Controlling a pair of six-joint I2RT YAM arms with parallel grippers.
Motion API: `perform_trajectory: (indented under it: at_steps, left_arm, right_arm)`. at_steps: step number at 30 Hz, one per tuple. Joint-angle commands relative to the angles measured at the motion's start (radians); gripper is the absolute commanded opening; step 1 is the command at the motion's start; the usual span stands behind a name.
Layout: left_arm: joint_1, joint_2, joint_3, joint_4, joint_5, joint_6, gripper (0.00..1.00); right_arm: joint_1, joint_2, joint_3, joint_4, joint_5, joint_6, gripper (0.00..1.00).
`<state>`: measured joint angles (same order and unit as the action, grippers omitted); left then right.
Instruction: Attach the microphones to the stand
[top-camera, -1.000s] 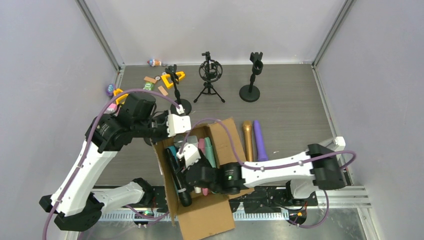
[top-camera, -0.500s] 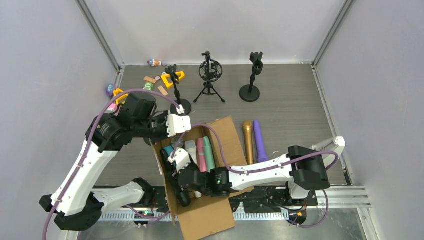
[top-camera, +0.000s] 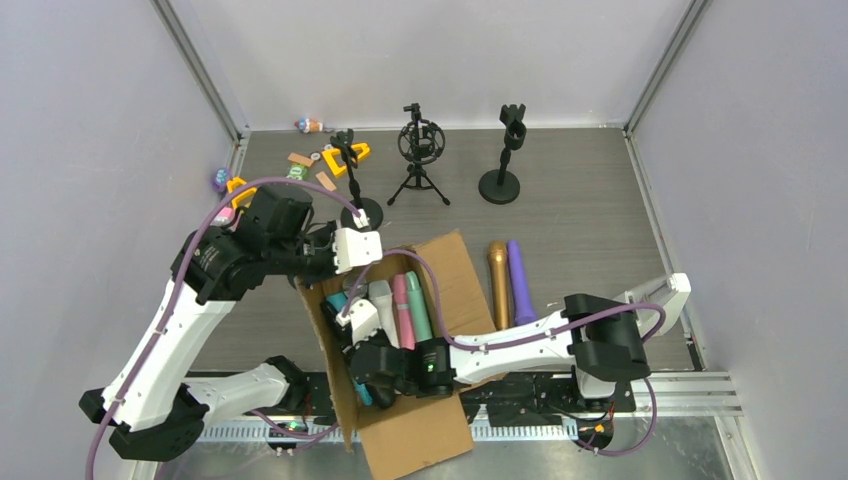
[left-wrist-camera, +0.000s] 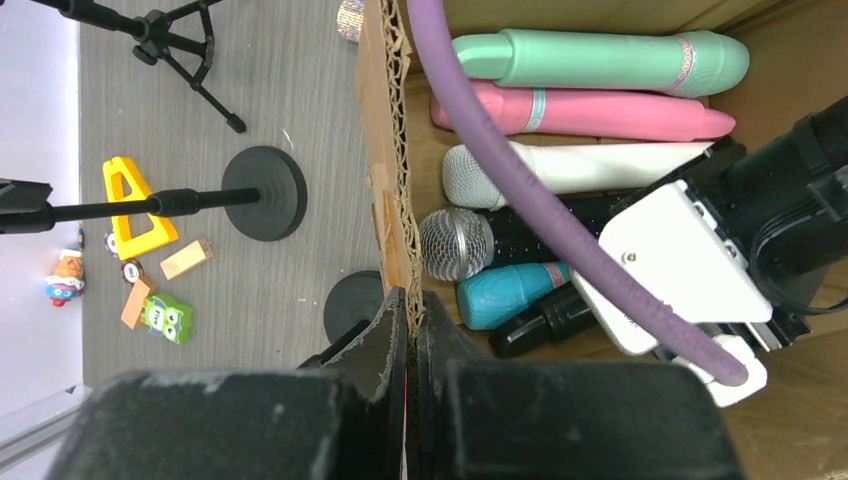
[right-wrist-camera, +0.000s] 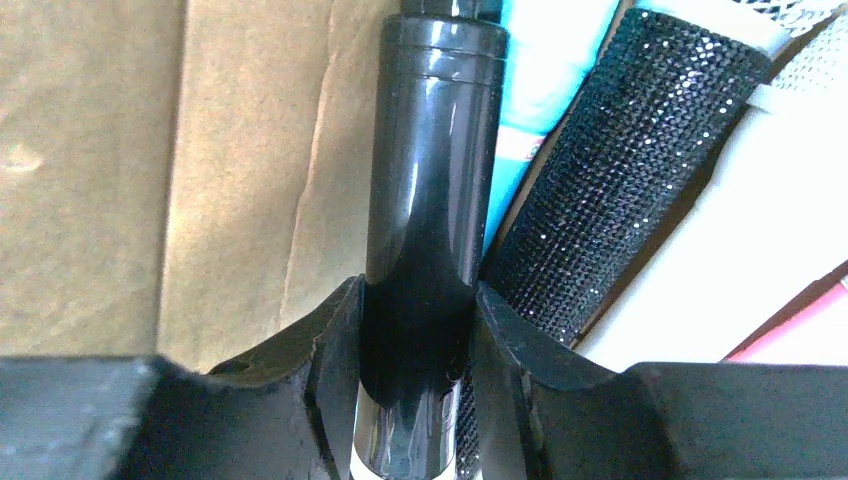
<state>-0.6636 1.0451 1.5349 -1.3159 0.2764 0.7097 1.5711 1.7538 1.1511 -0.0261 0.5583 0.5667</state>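
Note:
An open cardboard box (top-camera: 455, 275) holds several microphones: mint green (left-wrist-camera: 600, 62), pink (left-wrist-camera: 590, 112), white (left-wrist-camera: 560, 170), a glitter one with a silver head (left-wrist-camera: 455, 243), cyan (left-wrist-camera: 510, 293) and black (right-wrist-camera: 430, 150). A gold microphone (top-camera: 497, 280) and a purple one (top-camera: 519, 280) lie on the table right of the box. Three stands are at the back: a clip stand (top-camera: 505, 150), a tripod (top-camera: 418, 150) and a slim stand (top-camera: 352, 175). My left gripper (left-wrist-camera: 412, 330) is shut on the box's wall. My right gripper (right-wrist-camera: 420, 300) is inside the box, shut on the black microphone's body.
Small toys and blocks (top-camera: 310, 160) and a yellow triangle (top-camera: 345, 158) lie at the back left near the clip stand. A purple cable (left-wrist-camera: 500, 170) crosses over the box. Enclosure walls stand on three sides.
My right gripper has slid left and nearer inside the box, and its fingers have closed around the black microphone. The left gripper has kept its hold on the box wall.

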Motion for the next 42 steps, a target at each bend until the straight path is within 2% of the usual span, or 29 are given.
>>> perform_trajectory:
  at_steps: [1, 3, 10, 15, 18, 21, 25, 29, 36, 42]
  left_arm:
    - [-0.01, -0.016, 0.029, -0.022, 0.07, -0.016, 0.0]
    - [-0.011, -0.021, 0.022, -0.021, 0.065, -0.011, 0.0]
    - [-0.011, -0.032, 0.002, -0.019, 0.062, -0.006, 0.0]
    - [-0.01, -0.037, -0.005, -0.023, 0.055, 0.008, 0.0]
    - [-0.011, -0.036, -0.003, -0.025, 0.056, 0.01, 0.0]
    - [-0.011, -0.03, 0.003, -0.028, 0.06, 0.005, 0.0]
    - [-0.011, -0.027, 0.01, -0.029, 0.062, 0.003, 0.0]
    - [-0.012, -0.02, 0.017, -0.028, 0.066, -0.004, 0.0]
    - [-0.013, -0.017, 0.025, -0.028, 0.065, -0.006, 0.0]
    - [-0.014, -0.023, 0.026, -0.026, 0.064, -0.007, 0.0]
  right_arm:
    - [0.005, -0.1, -0.032, -0.149, 0.105, -0.026, 0.17]
    - [0.011, -0.152, -0.039, -0.161, 0.118, -0.028, 0.07]
    - [0.02, -0.434, -0.073, -0.257, 0.204, -0.043, 0.05]
    - [-0.01, -0.671, -0.152, -0.437, 0.357, -0.004, 0.05]
    - [-0.135, -0.782, -0.186, -0.548, 0.378, 0.027, 0.05]
    - [-0.354, -0.886, -0.244, -0.588, 0.311, -0.023, 0.05]
    - [-0.613, -0.866, -0.286, -0.593, 0.219, -0.132, 0.05]
    - [-0.782, -0.75, -0.31, -0.565, 0.155, -0.185, 0.05]
    - [-0.95, -0.578, -0.328, -0.513, 0.11, -0.242, 0.05]
    - [-0.987, -0.464, -0.339, -0.492, 0.068, -0.244, 0.06]
